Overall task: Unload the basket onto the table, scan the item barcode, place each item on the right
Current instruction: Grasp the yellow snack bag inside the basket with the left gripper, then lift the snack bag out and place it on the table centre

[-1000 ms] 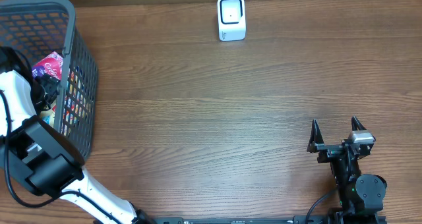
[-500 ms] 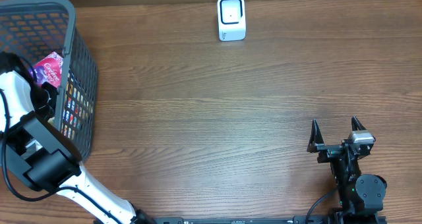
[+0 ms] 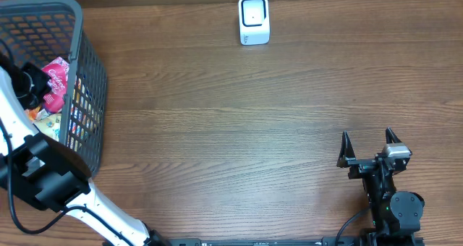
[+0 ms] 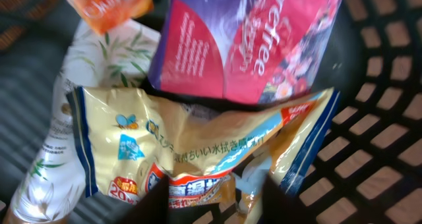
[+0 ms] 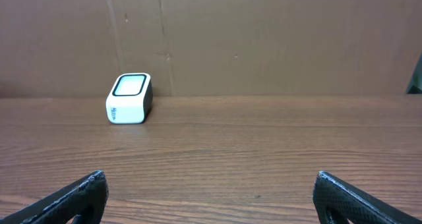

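My left gripper (image 3: 32, 87) is down inside the dark mesh basket (image 3: 81, 36) at the far left. In the left wrist view its dark fingers (image 4: 178, 201) are closed in on the lower edge of a crinkled yellow packet of wet cleaning wipes with blue trim and Japanese print. A pink "carefree" pack (image 4: 244, 39) lies just beyond it, seen from overhead as a pink pack (image 3: 56, 76). The white barcode scanner (image 3: 254, 19) stands at the table's far edge. My right gripper (image 3: 369, 139) rests open near the front right, facing the scanner (image 5: 129, 98) with nothing between its fingers.
The basket also holds an orange packet (image 4: 109, 3) and a white leaf-patterned pack (image 4: 53, 138). Basket mesh (image 4: 376, 145) walls in the left gripper on the right. Bare wooden table (image 3: 231, 130) stretches between basket, scanner and right arm. A brown wall stands behind the scanner.
My left gripper has shifted toward the basket's far-left side and closed in on the yellow packet. The pink pack has shifted slightly. The right arm has not moved.
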Available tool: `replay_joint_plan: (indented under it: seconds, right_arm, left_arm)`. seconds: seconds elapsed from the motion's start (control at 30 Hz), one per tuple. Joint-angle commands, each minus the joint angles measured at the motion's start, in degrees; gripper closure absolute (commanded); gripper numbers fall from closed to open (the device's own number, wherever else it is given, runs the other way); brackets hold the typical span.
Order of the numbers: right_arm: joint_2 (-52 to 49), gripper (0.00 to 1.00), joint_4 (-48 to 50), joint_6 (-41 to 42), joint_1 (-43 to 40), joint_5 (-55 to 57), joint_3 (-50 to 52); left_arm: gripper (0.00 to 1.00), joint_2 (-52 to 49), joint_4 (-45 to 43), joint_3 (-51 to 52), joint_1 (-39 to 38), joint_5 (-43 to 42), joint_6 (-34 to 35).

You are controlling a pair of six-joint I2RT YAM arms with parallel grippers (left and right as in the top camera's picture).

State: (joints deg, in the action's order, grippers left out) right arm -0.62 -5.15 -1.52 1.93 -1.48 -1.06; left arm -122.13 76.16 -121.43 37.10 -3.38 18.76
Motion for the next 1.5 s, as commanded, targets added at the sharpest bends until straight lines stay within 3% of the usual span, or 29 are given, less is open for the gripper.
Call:
replay_joint_plan:
  seconds: [0.0,0.03,0.33,0.57,0.6,0.67,0.77,0.83,1.0,1.1,1.2,1.47]
  right_arm:
    - [0.46,0.00,0.31,-0.04,0.31,0.15,0.61]
    - [0.46,0.00,0.31,-0.04,0.31,0.17,0.61]
    - [0.46,0.00,0.33,-0.04,0.31,0.17,0.61]
    - [0.46,0.00,0.31,-0.04,0.31,0.15,0.61]
    - [0.46,0.00,0.33,-0.04,0.31,0.15,0.61]
    - [0.46,0.00,0.33,-0.04,0.31,0.15,0.61]
    - [0.46,0.00,0.33,-0.04,0.31,0.15,0.61]
    - [0.46,0.00,0.33,-0.04,0.31,0.17,0.61]
    - [0.46,0.00,0.31,-0.04,0.31,0.15,0.61]
    - [0.46,0.00,0.31,-0.04,0.31,0.17,0.61]
    - [0.46,0.00,0.31,-0.04,0.31,0.17,0.61]
    - [0.46,0.00,0.33,-0.04,0.31,0.17,0.61]
  left_arm:
    - [0.07,0.55,-1.42,5.55,-0.94,5.01,-3.30]
    - [0.00,0.55,-1.81,7.21,-0.98,5.55,-4.17]
    - [0.00,0.55,-8.85,20.44,-0.98,9.68,-12.92]
    - [0.03,0.52,-15.58,26.21,-1.05,1.11,-20.50]
    - [0.08,0.55,-16.46,26.97,-1.05,0.70,-20.50]
    - [0.41,0.55,-18.62,28.83,-1.03,0.63,-20.48]
    - [0.68,0.55,-20.09,29.57,-1.03,0.79,-20.04]
    - [0.94,0.55,-20.70,29.53,-1.03,0.79,-19.85]
    - [0.96,0.90,-18.60,27.12,-1.03,0.76,-17.11]
    - [0.96,1.44,-14.95,21.05,-1.03,-0.42,-12.28]
    - [0.96,3.72,-11.15,11.91,-1.03,-6.40,-11.87]
    - [0.96,18.58,-10.05,-1.09,-1.03,-8.02,-4.87]
